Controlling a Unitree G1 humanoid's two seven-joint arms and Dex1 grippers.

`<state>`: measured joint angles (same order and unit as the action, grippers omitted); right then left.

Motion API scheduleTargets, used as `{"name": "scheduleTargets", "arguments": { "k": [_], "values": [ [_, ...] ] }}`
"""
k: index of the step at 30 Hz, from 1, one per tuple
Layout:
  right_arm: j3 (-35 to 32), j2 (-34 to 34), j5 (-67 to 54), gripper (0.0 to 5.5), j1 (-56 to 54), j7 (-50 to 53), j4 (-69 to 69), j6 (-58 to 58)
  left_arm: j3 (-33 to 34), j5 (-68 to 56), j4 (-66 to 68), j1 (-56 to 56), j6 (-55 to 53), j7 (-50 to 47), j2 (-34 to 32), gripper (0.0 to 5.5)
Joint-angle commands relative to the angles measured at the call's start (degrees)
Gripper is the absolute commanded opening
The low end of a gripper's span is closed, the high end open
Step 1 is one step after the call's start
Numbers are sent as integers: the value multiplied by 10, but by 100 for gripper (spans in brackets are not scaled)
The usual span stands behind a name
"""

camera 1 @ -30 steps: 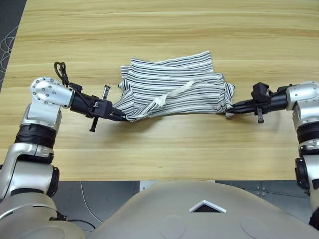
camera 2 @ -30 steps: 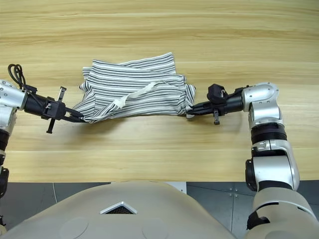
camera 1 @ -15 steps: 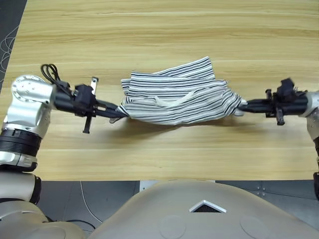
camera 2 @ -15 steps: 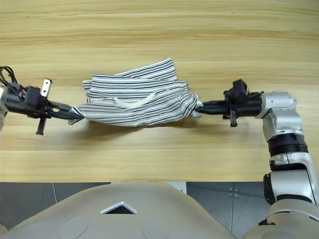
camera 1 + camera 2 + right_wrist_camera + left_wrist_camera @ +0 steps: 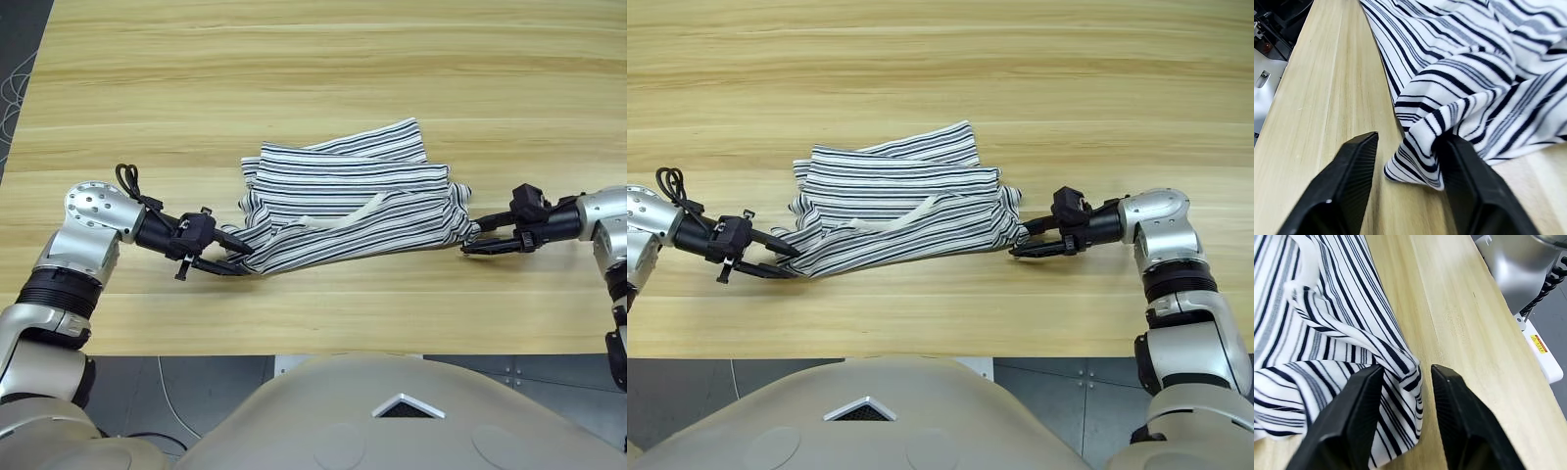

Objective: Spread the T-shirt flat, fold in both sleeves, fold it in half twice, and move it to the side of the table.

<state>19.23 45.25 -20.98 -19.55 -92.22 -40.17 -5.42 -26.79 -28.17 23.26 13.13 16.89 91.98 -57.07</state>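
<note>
The black-and-white striped T-shirt [image 5: 353, 201] lies bunched and creased on the wooden table [image 5: 294, 69], its white neckband showing near the middle. My left gripper [image 5: 235, 258] is open at the shirt's left near corner, and in the left wrist view a fold of the striped cloth [image 5: 1396, 364] lies between its fingers [image 5: 1359, 416]. My right gripper [image 5: 477, 235] is open at the shirt's right edge. In the right wrist view a bunched corner of the shirt [image 5: 1425, 127] sits between the two fingers [image 5: 1354, 186], against one of them.
Bare wood stretches behind the shirt and to both sides. The table's front edge [image 5: 294, 352] runs just below both grippers. A dark floor strip [image 5: 20, 49] shows past the table's left edge.
Half a second ago both grippers were shut on the shirt's ends, holding it stretched. Now both have come inward and opened, and the shirt has slackened onto the table.
</note>
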Motion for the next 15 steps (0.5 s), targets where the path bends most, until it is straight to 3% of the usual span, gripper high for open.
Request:
{"name": "scheduleTargets", "arguments": {
  "k": [1,3,6,9,15],
  "values": [
    [-16,29,-13,287,-4,-3,29,3,15,-26,-36,0,-15,5,-31,247],
    [-27,35,-17,341,1,-2,44,-5,17,-24,-41,2,-8,5,-34,271],
    [-56,30,-18,341,-4,-2,50,-20,24,-32,-49,10,-15,5,-34,271],
    [-89,-8,-17,341,-26,18,54,-34,66,-44,-44,46,-62,2,11,271],
    [-82,-76,25,341,-24,53,82,-57,88,18,-2,78,-75,-16,93,271]
  ]
}}
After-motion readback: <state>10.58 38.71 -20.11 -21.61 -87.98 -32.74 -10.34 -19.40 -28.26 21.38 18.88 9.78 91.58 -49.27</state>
